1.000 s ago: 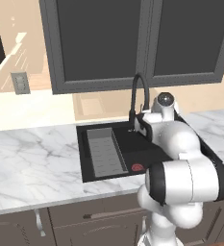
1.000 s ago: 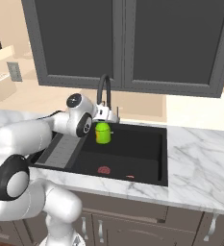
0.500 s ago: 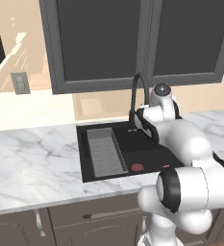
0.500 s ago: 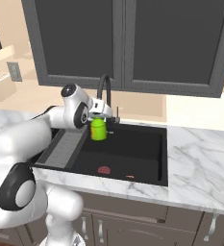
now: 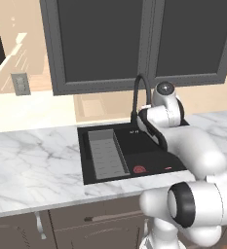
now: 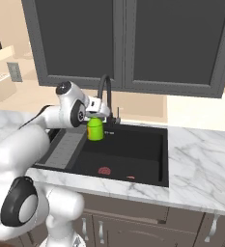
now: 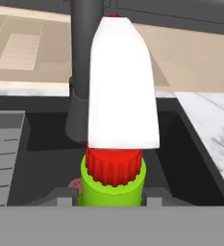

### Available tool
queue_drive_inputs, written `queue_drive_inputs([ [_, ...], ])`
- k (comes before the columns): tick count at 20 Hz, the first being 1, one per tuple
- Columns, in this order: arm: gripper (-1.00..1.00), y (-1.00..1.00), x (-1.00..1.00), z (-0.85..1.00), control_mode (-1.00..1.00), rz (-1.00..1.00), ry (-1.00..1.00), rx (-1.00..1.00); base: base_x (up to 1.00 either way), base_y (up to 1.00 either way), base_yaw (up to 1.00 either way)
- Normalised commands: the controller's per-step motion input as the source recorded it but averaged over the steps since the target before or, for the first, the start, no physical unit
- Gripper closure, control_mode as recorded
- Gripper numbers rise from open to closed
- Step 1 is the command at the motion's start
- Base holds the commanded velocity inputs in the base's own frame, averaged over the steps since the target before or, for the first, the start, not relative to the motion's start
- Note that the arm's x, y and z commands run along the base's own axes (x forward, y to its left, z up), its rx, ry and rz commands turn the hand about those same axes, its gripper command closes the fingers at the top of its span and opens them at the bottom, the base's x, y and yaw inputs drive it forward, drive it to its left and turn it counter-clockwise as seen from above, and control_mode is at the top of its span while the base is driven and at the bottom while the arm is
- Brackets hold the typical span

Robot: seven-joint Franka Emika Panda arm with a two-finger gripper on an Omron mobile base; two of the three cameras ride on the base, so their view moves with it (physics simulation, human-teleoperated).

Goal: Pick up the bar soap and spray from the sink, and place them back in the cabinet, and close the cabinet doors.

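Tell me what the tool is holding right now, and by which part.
The tool is shut on the spray, gripping the green bottle just below its red collar, lifted above the sink.

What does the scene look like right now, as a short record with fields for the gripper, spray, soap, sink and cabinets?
gripper: shut on the spray, beside the faucet
spray: green bottle, upright, lifted above the sink
bar soap: lying on the basin floor near the front wall, right of the red drain disc
sink: black basin, grey ribbed tray at its left
cabinets above: grey-framed doors shut
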Motion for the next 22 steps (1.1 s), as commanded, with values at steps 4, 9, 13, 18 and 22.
queue_drive_inputs([
  [4, 1.0, 0.16, -0.21, 0.13, -1.0, 0.0, 0.0, 0.0, 0.0, 0.0, 0.0],
  [9, 1.0, 0.13, -0.22, 0.06, -1.0, 0.0, -0.01, 0.0, 0.0, 0.0, 0.0],
  [13, 1.0, 0.01, -0.2, 0.06, -1.0, 0.0, -0.05, 0.0, 0.0, 0.0, 0.0],
  [18, 1.0, 0.03, -0.07, 0.12, -1.0, 0.02, -0.02, 0.0, 0.0, 0.0, 0.0],
  [22, 1.0, 0.1, -0.02, 0.17, -1.0, 0.05, -0.01, 0.0, 0.0, 0.0, 0.0],
])
